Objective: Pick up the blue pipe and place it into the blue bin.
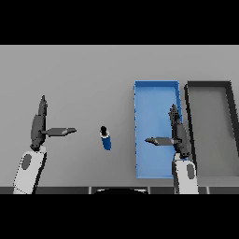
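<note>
Blue pipe (106, 138), near-upright, black tip up

Grey table (70, 70) seen from above, its flat, unmarked surface filling the whole scene from the far edge to the near one. The light is even and diffuse, leaving only soft, faint shadows on the surface and a slightly paler tone toward the middle left. A dark-rimmed grey tray (190, 100) lies on the right part of the table, its long sides running away from the viewer and its floor nearly the same grey as the tabletop.
</note>
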{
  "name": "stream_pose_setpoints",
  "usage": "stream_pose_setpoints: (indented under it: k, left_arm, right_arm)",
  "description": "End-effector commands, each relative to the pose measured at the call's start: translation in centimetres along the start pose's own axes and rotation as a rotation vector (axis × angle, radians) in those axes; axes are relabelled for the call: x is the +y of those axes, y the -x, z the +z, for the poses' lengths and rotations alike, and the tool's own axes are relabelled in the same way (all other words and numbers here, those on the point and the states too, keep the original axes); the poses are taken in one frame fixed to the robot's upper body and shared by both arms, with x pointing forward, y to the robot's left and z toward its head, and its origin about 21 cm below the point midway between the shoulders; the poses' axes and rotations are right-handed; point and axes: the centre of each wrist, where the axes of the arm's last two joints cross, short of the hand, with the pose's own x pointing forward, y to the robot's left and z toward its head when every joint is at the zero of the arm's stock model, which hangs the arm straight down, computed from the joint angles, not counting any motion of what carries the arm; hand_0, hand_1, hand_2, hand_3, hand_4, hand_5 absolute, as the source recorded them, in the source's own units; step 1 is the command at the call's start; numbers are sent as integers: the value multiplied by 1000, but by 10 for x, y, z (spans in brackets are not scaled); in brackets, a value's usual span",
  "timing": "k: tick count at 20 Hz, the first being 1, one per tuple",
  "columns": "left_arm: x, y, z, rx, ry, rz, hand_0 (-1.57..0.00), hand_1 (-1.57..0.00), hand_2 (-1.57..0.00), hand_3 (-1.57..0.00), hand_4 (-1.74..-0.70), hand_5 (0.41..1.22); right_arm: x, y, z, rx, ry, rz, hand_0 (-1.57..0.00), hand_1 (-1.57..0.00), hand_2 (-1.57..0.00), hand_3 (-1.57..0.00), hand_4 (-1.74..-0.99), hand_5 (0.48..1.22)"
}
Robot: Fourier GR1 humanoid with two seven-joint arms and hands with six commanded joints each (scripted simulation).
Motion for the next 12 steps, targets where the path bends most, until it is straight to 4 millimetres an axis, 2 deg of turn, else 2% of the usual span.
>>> stream_pose_setpoints:
  k: [1, 6, 7, 9, 12]
  left_arm:
    - [-1, 0, 0, -5, 0, 1, 1, 1, 1, 1, -966, 593]
    - [-4, 4, 4, -6, -2, 4, 1, 1, 1, 1, -966, 593]
    - [10, 6, 8, -46, 111, -71, 1, 1, 1, 1, -966, 593]
    - [32, 10, 11, -59, 221, -148, 1, 1, 1, 1, -960, 590]
    - [33, 12, 13, -77, 289, -168, 1, 1, 1, 1, -961, 595]
  right_arm:
    - [-1, 0, 0, 0, 1, 0, 1, 1, 1, 1, -1205, 629]
    - [-7, 1, 2, 4, 1, 2, 1, 1, 1, 1, -1205, 629]
    - [-21, -6, 8, -93, -29, 141, 1, 1, 1, 1, -1205, 629]
    - [-26, -8, 23, -144, -67, 268, 1, 1, 1, 1, -1197, 627]
    - [-27, -11, 30, -138, -92, 310, 1, 1, 1, 1, -1196, 623]
